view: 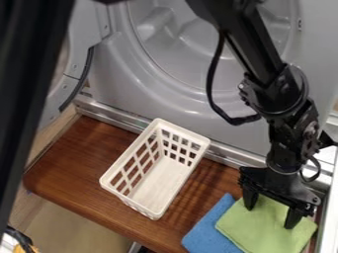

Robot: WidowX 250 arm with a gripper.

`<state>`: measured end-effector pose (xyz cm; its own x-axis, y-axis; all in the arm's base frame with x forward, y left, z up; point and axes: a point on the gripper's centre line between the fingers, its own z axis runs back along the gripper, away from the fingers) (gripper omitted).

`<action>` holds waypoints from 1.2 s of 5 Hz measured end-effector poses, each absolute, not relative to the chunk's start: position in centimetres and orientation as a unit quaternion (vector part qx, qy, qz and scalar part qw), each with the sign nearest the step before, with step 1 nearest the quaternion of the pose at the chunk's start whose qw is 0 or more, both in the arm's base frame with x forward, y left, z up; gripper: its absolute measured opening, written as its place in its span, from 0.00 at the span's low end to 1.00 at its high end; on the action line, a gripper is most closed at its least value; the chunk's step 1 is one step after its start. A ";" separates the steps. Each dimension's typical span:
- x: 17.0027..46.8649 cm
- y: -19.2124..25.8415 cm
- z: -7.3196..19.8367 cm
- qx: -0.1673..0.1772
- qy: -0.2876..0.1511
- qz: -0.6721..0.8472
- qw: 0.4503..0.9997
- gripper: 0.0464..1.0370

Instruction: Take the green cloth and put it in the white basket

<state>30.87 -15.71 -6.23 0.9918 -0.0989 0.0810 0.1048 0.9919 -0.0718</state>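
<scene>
Two fingers (292, 216) are spread wide, nothing gripped. The green cloth (261, 233), probably soft and light, should be pinched centrally.

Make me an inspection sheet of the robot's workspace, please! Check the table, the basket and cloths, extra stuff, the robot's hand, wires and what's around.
Surface: brown wooden table
Job's things: green cloth outside the basket; white basket upright, with holes in its sides
Clutter: blue cloth, partly under the green one
Hand: black hand at the green cloth, fingers apart
Cables: black cable looping beside the arm
Surroundings: grey panel with a big round shape, behind the table
</scene>
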 end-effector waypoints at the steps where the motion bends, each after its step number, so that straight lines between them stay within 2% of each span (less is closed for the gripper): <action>1: 30.7 -15.8 -6.8 -0.039 -0.030 -0.058 0.997 0.93; 3: 30.5 -15.7 -7.0 -0.040 -0.036 -0.064 0.996 0.32; 4: 30.8 -15.7 -6.0 -0.040 -0.046 -0.062 0.996 0.11; 5: 31.2 -15.9 -3.8 -0.033 -0.061 -0.067 0.995 0.02; 6: 31.3 -16.4 -1.1 -0.034 -0.077 -0.067 0.994 0.01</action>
<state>31.27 -16.41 -1.05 0.9791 -0.1284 0.1579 0.1389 0.9887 -0.0573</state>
